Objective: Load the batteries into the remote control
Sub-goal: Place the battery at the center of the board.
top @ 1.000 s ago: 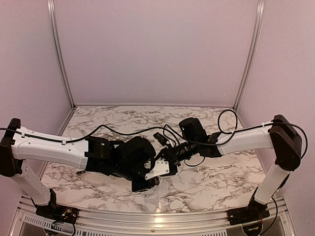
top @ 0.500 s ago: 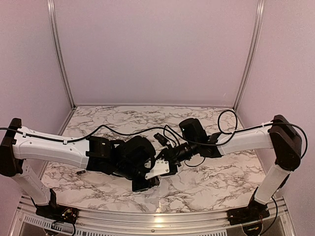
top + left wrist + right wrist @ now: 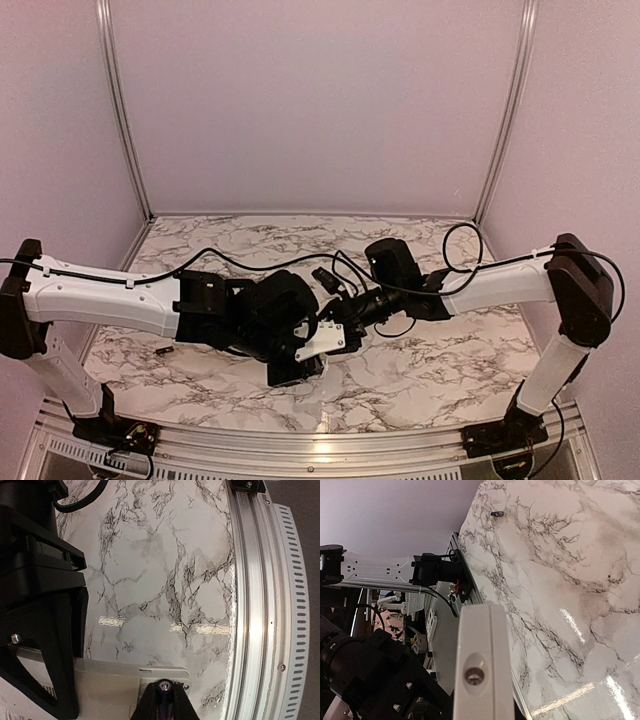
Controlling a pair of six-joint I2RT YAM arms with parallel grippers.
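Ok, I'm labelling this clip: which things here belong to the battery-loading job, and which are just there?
Job: remote control, held battery, loose battery.
Just there: marble table, aluminium edge rail.

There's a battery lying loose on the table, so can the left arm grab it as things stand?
Probably not yet: the left gripper is shut on another battery, so its jaws aren't free. Nothing seems to block the loose battery itself.
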